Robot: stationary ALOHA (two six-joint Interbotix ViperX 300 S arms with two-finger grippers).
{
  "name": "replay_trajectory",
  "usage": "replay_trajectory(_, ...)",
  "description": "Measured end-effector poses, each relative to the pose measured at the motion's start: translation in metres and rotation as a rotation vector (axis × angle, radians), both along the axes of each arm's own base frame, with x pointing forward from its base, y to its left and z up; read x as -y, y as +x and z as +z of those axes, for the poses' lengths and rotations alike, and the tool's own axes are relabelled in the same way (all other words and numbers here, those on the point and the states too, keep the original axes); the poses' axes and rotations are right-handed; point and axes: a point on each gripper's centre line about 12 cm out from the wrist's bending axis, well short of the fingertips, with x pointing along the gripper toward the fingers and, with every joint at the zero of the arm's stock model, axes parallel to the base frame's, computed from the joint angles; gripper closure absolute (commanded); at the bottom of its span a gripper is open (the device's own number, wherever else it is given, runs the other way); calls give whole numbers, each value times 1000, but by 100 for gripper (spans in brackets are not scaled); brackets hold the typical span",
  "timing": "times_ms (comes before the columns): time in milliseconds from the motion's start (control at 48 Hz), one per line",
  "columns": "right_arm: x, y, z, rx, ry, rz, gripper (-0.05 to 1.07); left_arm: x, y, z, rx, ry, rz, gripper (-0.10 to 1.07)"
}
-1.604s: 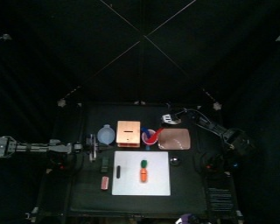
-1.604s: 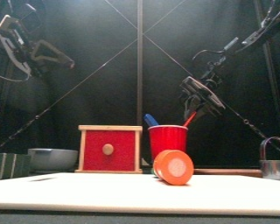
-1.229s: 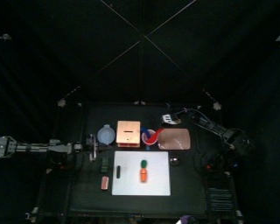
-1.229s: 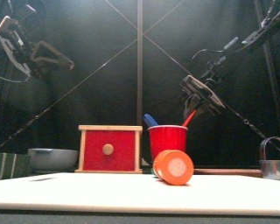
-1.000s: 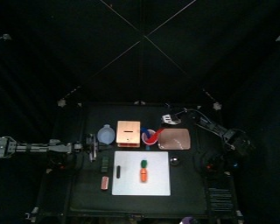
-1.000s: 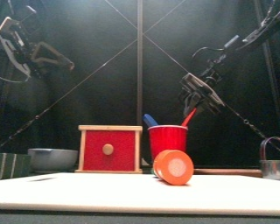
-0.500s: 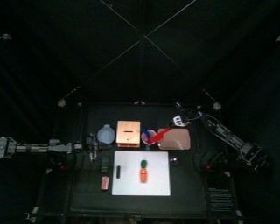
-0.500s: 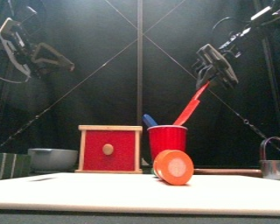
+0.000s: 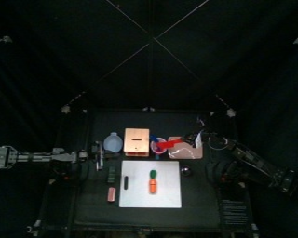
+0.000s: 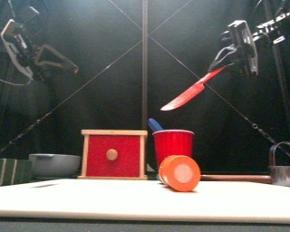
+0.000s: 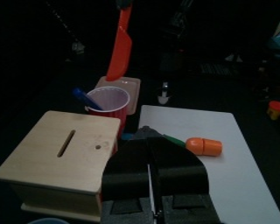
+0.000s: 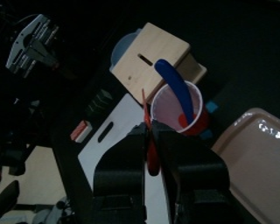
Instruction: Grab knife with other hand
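The left gripper (image 11: 150, 171) hangs over the desk's (image 9: 77, 209) left part, its fingers pressed together on nothing. The top view shows the board's handle slot: one slim, dark, straight sliver in the left part of the white board (image 9: 170, 191), just beside the single carrot (image 9: 153, 180) and about as long as it. One small pink block (image 9: 111, 192) lies on the desk left of the board. The front view looks level, so the slot cannot be made out there; it shows instead the red face of the one wooden box (image 10: 113, 154), one red cup (image 10: 174, 145) with a blue handle (image 10: 156, 124) standing in it, and, high on the right, the right gripper (image 10: 238, 45) with its fingers pinching the red knife, tilted above the cup.
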Motion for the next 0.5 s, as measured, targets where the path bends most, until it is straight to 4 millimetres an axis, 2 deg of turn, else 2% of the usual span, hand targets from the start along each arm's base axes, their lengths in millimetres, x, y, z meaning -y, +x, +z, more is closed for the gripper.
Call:
replay_trajectory(271,-48,28,-10,76,-290,201,59,2,20,-5,-53,1,-23,79)
replay_trajectory(500,-73,49,-23,124,-439,308,59,12,33,0,-40,35,-81,49)
